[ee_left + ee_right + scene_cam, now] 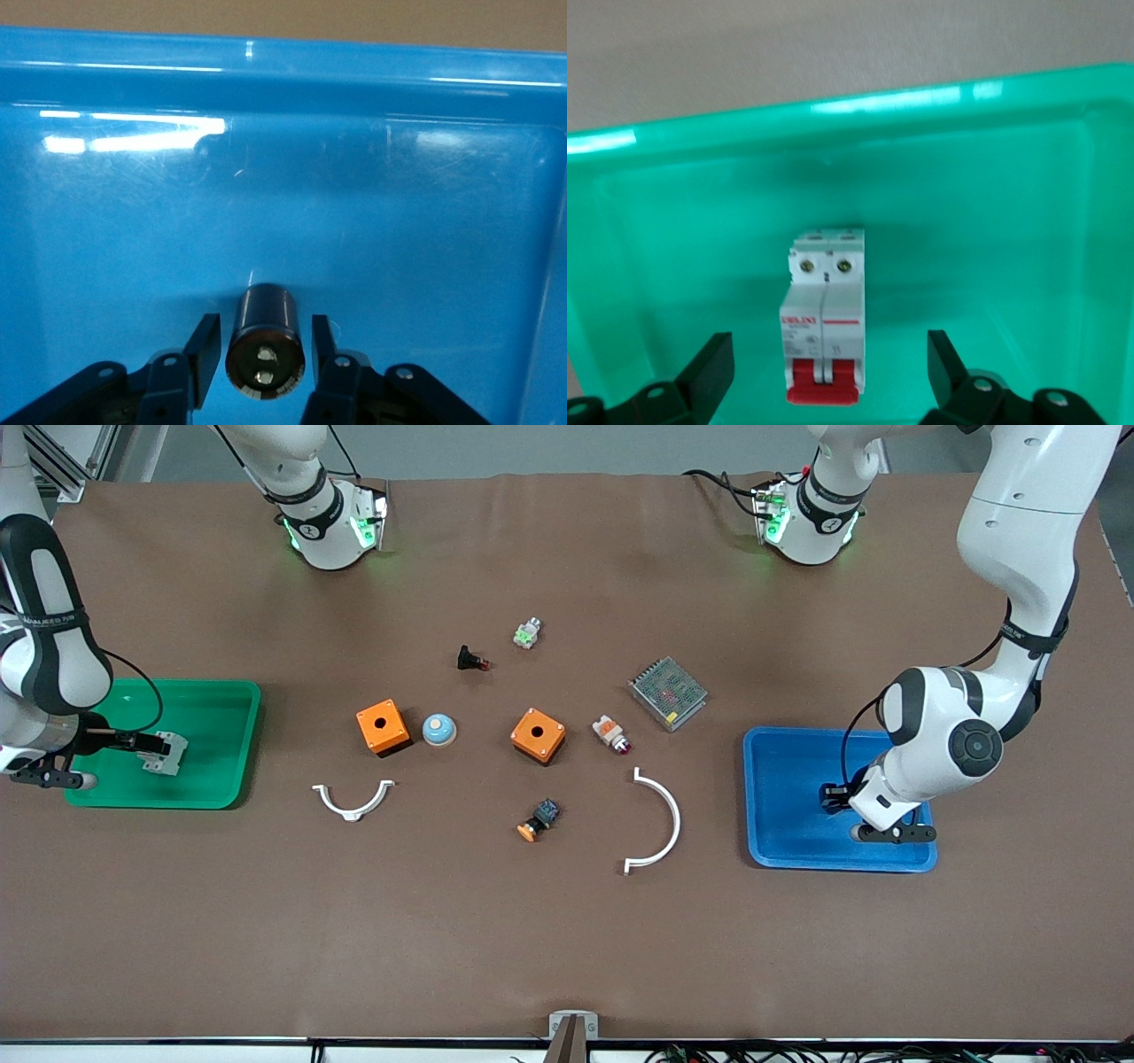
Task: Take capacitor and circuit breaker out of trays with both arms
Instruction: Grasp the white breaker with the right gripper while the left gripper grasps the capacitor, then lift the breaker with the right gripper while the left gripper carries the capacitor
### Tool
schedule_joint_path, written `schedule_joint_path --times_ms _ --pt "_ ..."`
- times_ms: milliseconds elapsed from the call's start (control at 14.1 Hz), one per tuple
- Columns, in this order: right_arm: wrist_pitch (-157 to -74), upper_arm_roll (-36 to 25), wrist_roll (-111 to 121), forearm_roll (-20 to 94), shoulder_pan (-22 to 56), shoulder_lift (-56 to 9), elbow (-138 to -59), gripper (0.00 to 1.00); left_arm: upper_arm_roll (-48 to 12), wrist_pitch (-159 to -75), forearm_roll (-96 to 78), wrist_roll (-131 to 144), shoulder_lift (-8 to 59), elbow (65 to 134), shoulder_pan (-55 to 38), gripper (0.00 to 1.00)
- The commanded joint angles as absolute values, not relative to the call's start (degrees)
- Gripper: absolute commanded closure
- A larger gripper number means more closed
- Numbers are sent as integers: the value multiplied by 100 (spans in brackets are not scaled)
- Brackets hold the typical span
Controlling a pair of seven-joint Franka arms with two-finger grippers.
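Observation:
The capacitor point(266, 341), a small black cylinder with two metal terminals on its end face, lies on the floor of the blue tray point(788, 841) at the left arm's end of the table. My left gripper point(834, 798) is low in that tray. In the left wrist view point(264, 343) its fingers stand on either side of the capacitor with small gaps, so it is open. The white-and-grey breaker point(166, 752) with red levers point(824, 376) lies in the green tray point(217, 726). My right gripper point(140, 744) is wide open around its lever end point(830, 359), not touching.
Between the trays lie two orange boxes point(383, 726) point(538, 735), a blue dome button point(438, 730), a black red-tipped button point(471, 660), a white-and-orange part point(611, 733), an orange-capped button point(539, 820), a mesh-covered unit point(668, 693) and two white arcs point(353, 801) point(660, 824).

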State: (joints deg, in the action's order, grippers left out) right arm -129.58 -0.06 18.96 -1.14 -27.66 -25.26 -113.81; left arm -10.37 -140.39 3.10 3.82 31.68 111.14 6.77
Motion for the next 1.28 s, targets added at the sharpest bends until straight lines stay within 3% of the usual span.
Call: schedule_joint_path --times_ms 0,213,426,638,851,993,1206 --pt "-12990 88 1811 -193 -2900 -2364 -11558 42 -1072 -14063 387 299 3094 11092 668 97" --pt "-12981 97 1811 -193 -2892 -2373 -11558 64 -1239 -13966 387 308 2726 10987 572 100" --pt "-12955 97 1811 -202 -2857 -2364 -11540 77 -1415 -13309 378 430 2637 10321 248 100" --pt "-12580 97 1802 -237 -2795 -2233 -11348 78 -1415 -12938 369 1026 2742 9714 -332 100" --pt "-11036 105 1418 -483 -2454 -1925 -10480 77 -1398 -12937 378 1650 3268 9029 -938 100" --pt "-9858 140 768 -720 -1928 -1794 -9689 77 -1371 -12937 378 2151 3620 8650 -1264 100" --pt "-9133 167 81 -651 -944 -1723 -9177 77 -1249 -12955 395 2819 4199 8044 -1791 100"
